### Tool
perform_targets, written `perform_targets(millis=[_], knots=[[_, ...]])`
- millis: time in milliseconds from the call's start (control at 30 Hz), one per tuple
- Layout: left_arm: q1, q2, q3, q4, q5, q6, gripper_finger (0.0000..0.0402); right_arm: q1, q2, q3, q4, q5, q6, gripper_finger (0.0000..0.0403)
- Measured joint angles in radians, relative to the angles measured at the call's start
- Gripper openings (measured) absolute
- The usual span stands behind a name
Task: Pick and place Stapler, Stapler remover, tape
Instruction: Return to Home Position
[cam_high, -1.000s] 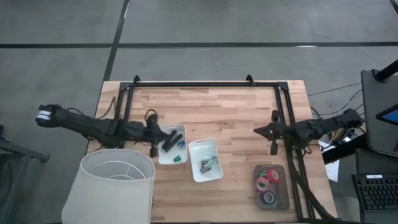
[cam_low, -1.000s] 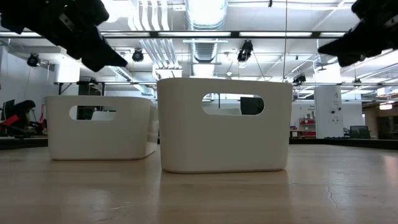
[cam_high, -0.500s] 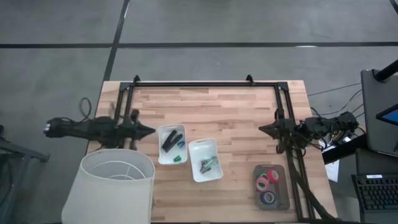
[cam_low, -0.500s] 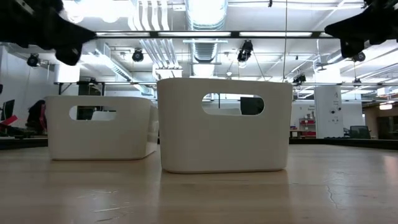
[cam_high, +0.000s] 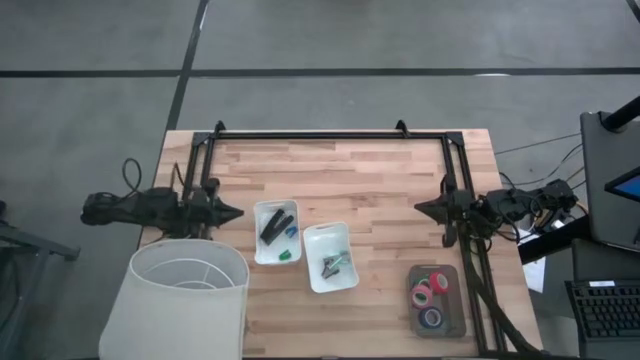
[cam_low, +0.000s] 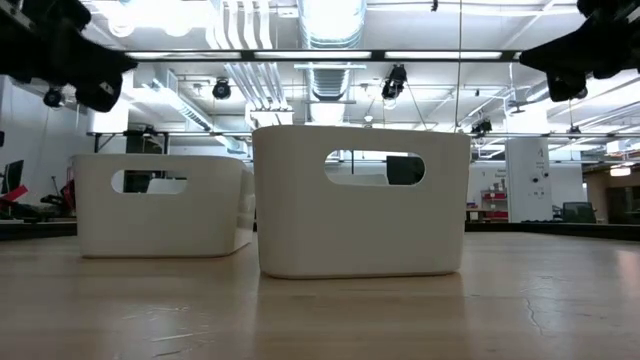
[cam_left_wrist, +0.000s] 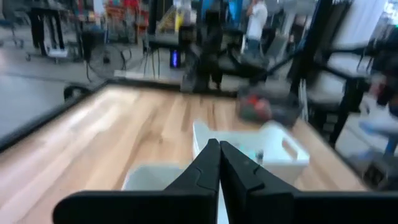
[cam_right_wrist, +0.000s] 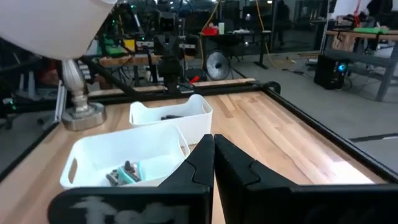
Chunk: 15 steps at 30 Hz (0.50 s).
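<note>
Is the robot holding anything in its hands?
No. The left hand and the right hand are both shut and empty.

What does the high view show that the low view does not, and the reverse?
Only the high view: what the bins hold, a black stapler in the left bin and small tools in the right bin, plus tape rolls in a dark tray. Only the low view: the bins' handle cutouts and the ceiling lights. Both: the two white bins, with the left pincer and right pincer raised at the table's sides.
</note>
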Motion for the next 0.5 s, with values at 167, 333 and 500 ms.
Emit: perform_targets(millis=[167, 333, 500], knots=[[0.0, 0.013, 0.01, 0.044, 0.0, -0.029, 0.0019, 0.001, 0.009, -0.004, -0.016, 0.001, 0.107, 0.0008], [0.0, 0.022, 0.004, 0.035, 0.0, -0.031, 0.0023, 0.001, 0.014, -0.005, -0.014, 0.002, 0.102, 0.0008], [0.0, 0.031, 0.004, 0.036, 0.0, -0.032, 0.0019, 0.001, 0.015, -0.007, -0.014, 0.002, 0.097, 0.0008]])
